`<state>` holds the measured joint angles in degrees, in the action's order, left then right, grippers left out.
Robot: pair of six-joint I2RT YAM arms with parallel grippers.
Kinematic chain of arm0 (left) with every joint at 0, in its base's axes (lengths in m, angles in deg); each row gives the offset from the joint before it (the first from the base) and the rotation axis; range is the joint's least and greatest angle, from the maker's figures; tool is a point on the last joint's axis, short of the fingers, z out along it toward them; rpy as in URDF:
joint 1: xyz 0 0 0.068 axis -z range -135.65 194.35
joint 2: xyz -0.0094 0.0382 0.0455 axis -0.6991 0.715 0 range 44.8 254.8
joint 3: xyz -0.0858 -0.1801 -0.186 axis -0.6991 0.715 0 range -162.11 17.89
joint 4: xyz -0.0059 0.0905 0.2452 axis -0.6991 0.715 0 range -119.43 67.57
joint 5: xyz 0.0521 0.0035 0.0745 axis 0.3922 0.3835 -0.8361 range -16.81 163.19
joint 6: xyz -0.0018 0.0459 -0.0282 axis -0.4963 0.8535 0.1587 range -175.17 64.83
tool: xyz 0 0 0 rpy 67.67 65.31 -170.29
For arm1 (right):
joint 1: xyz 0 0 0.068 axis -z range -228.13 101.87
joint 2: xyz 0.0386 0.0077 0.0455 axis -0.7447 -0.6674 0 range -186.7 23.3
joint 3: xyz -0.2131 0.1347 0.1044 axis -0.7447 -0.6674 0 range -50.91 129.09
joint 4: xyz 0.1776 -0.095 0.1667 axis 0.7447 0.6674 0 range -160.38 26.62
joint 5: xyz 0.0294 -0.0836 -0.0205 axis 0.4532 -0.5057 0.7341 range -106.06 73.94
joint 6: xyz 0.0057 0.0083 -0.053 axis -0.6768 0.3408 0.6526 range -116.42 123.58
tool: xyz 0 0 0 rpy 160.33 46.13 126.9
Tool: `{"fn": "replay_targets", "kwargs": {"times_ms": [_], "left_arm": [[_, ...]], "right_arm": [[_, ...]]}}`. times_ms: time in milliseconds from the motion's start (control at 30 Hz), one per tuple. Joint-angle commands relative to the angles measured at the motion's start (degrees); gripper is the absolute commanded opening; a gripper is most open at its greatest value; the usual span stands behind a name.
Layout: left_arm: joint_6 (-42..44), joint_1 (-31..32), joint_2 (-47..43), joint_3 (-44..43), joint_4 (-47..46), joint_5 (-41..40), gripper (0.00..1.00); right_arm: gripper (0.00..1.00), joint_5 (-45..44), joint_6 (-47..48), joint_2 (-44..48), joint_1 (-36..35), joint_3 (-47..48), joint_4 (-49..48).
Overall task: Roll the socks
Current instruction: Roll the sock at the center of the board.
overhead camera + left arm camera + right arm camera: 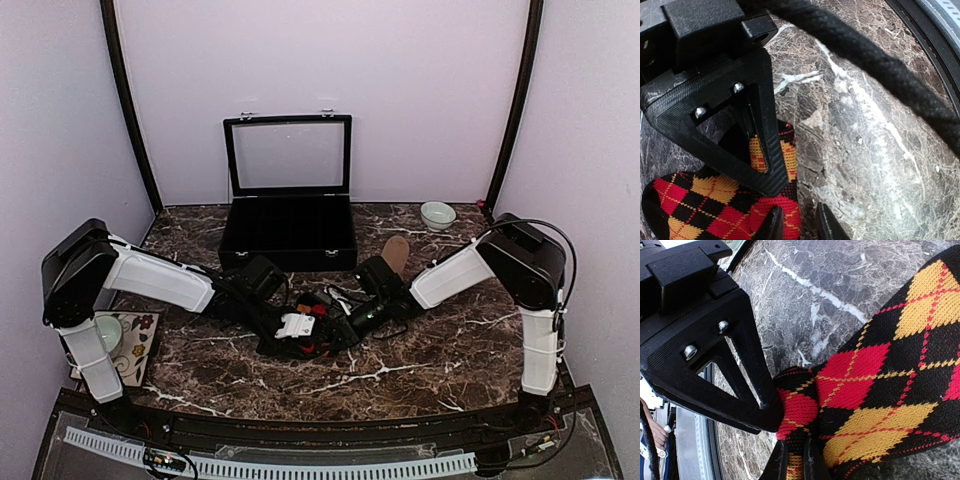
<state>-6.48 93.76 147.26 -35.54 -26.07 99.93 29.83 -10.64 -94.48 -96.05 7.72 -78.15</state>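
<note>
Right claw (796, 460) clenches the limp, likely light argyle sock (875, 400) at a bunched fold; left claw (799, 222) straddles its red end, grip unclear.

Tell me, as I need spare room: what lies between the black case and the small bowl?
A flat brown object lies between the case and the bowl; the top view shows it.

High overhead; wrist close-ups sharing sock (880, 390)
</note>
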Motion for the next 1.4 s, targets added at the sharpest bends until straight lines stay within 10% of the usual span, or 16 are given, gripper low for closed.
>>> {"fn": "replay_targets", "kwargs": {"times_ms": [0,400,867,1300,1333,1367], "left_arm": [[0.7,0.3,1.6,0.1,-1.5,-3.7,0.26],[2.3,0.3,1.1,1.8,-4.0,-6.8,0.41],[0.8,0.1,6.3,-1.7,1.8,-6.7,0.2],[-1.1,-1.3,13.3,-12.4,21.7,5.0,0.12],[-0.9,-1.4,13.9,-13.5,23.0,5.2,0.12],[-0.8,-1.5,14.8,-14.3,24.3,5.4,0.12]], "right_arm": [[0.0,-7.6,-0.3,-5.6,-0.2,-4.8,16.8],[0.0,-7.0,0.3,-5.3,0.2,-5.0,18.0],[0.06,-6.4,0.2,-1.1,0.3,-6.4,13.7],[0.32,-11.4,0.5,10.6,0.4,-16.1,0.8],[0.37,-12.2,0.6,11.9,0.3,-17.1,-0.3],[0.72,-12.9,0.9,13.2,0.2,-18.2,-1.6]]}}
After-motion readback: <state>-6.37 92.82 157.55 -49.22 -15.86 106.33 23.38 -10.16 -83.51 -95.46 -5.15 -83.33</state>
